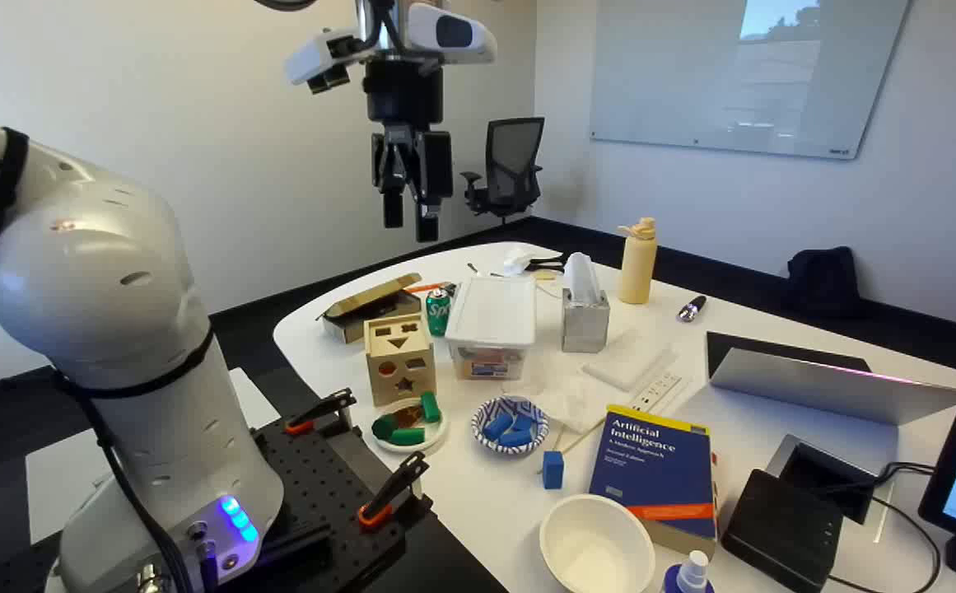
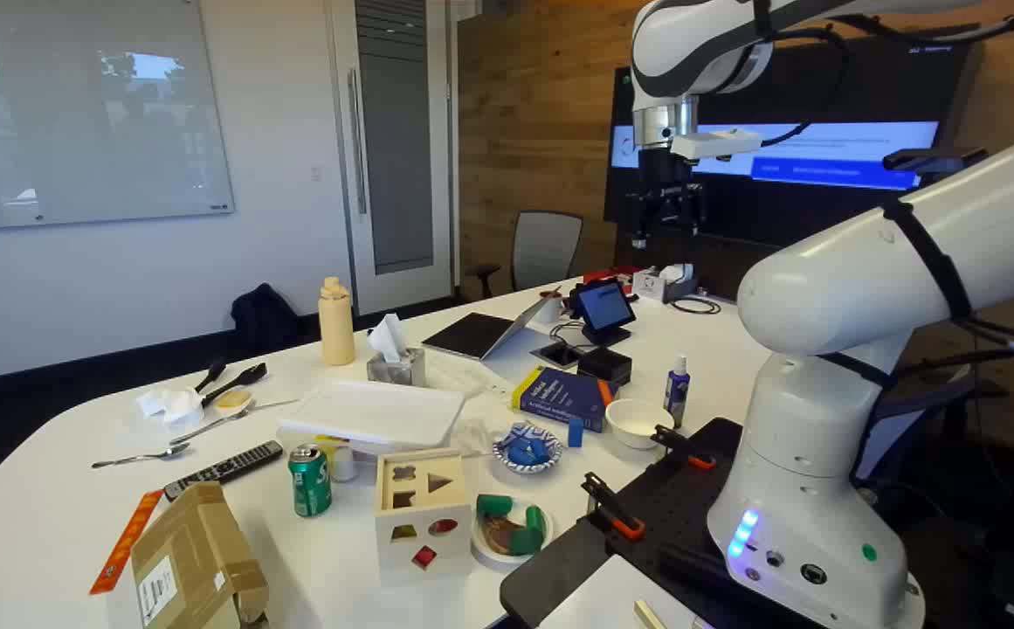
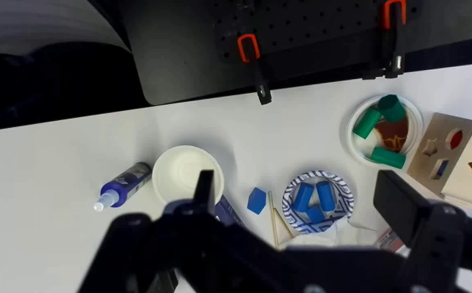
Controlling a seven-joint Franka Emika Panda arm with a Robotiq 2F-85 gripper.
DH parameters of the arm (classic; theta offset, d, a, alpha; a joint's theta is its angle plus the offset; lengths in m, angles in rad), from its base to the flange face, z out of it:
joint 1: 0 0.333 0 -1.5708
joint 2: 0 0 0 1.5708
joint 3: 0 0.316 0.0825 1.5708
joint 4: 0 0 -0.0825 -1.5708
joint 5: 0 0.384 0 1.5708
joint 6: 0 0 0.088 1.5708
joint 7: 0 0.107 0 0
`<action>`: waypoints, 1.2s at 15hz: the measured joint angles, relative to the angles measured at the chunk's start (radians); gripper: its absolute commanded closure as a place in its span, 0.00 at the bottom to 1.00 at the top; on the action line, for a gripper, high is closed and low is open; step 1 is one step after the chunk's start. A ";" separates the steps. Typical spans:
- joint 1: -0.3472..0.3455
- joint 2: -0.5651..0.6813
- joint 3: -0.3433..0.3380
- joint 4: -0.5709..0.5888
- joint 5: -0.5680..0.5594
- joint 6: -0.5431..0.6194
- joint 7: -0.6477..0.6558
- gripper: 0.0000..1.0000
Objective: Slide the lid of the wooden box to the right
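Hanging high above a crowded surface, the empty pincer holds nothing, its two fingers standing wide apart in the wrist view. The wooden box, a blocky toy cut with shaped holes, stands upright near a green soda can and just beside a plate of green blocks; its lid, the pale panel on top, appears to be in place. In the wrist view the box shows at the right edge, partly out of frame. The step in hand looks to be the approach, the lid not yet touched. Next, the move likely calls for bringing the pincer over the box, lowering it to the lid's edge and pushing sideways, not lifting.
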 measured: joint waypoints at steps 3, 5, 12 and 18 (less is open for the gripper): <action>0.000 0.000 0.000 0.000 0.000 0.000 0.000 0.00; 0.003 0.004 0.000 -0.003 0.002 0.014 0.000 0.00; 0.173 0.168 0.150 -0.116 0.194 0.427 0.147 0.00; 0.285 0.527 0.367 -0.104 0.204 0.789 0.305 0.00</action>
